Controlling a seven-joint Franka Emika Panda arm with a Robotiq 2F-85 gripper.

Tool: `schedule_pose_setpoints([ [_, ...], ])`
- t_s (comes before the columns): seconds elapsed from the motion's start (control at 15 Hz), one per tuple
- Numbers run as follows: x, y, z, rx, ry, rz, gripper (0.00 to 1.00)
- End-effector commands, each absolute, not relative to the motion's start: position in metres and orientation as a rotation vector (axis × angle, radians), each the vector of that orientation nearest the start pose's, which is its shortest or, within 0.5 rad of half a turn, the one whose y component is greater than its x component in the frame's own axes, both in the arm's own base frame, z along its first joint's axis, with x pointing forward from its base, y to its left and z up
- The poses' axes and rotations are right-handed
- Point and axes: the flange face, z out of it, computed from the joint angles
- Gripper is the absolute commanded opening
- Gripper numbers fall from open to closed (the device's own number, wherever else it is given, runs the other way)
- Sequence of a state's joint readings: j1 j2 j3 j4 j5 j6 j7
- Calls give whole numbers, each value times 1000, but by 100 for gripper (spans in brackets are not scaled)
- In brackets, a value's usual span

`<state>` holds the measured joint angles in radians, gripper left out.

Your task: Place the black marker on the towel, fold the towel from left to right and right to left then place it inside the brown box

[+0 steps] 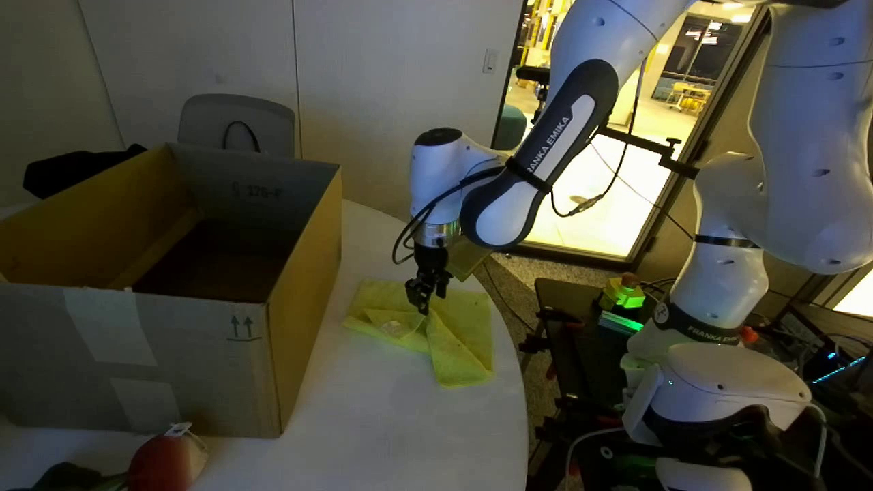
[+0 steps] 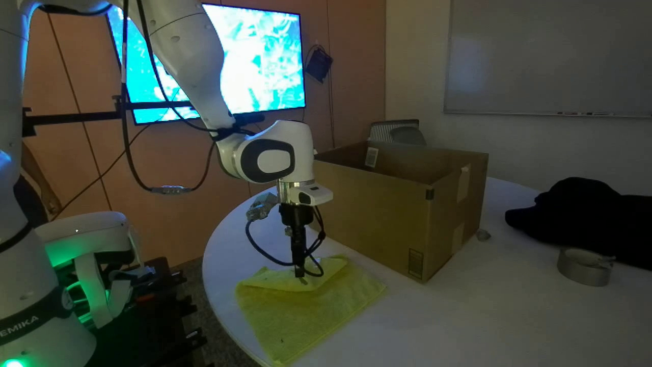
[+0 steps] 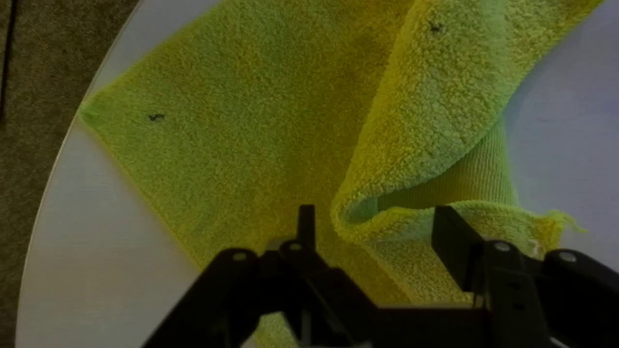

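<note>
Wrist view: towel (image 3: 271, 130) on bench (image 3: 92, 241), upper middle of frame; its fold (image 3: 425, 121) runs from upper right down between the parted jaws of the gripper (image 3: 373, 215), likely the next pinch. Marker not visible.

Dim light fills the room around a white, round-edged surface (image 1: 409, 436). Beyond the surface, in an exterior view, a grey chair (image 1: 235, 110) stands before a panelled wall (image 1: 389, 75) that bears a light switch (image 1: 490, 61). Past the surface's curved edge, strong yellow light glows through a dark-framed opening (image 1: 590, 228), glazed or not I cannot tell, with furniture (image 1: 685, 97) visible beyond. In an exterior view, a blue-and-white screen (image 2: 265, 56) glows against an orange-brown wall (image 2: 168, 219) beyond the surface. Also beyond the surface, a whiteboard (image 2: 550, 56) hangs on a pale wall (image 2: 417, 61), and a chair back (image 2: 381, 131) rises near where the two walls meet. Brownish carpet (image 3: 53, 72) lies below the surface's edge.
</note>
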<state>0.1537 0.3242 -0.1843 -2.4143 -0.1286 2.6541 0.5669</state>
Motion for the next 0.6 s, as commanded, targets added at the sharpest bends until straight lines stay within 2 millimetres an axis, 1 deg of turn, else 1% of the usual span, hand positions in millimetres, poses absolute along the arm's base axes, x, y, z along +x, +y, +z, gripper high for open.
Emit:
schedule_pose_setpoints([
  [0.0, 469, -35, 189, -3165, 805, 78, 96],
  [0.07, 464, -41, 189, -3160, 814, 82, 99],
  [0.27, 445, -61, 185, -3150, 798, 128, 100],
  [0.4, 436, -69, 177, -3157, 746, 168, 100],
  [0.53, 428, -77, 165, -3174, 697, 220, 100],
])
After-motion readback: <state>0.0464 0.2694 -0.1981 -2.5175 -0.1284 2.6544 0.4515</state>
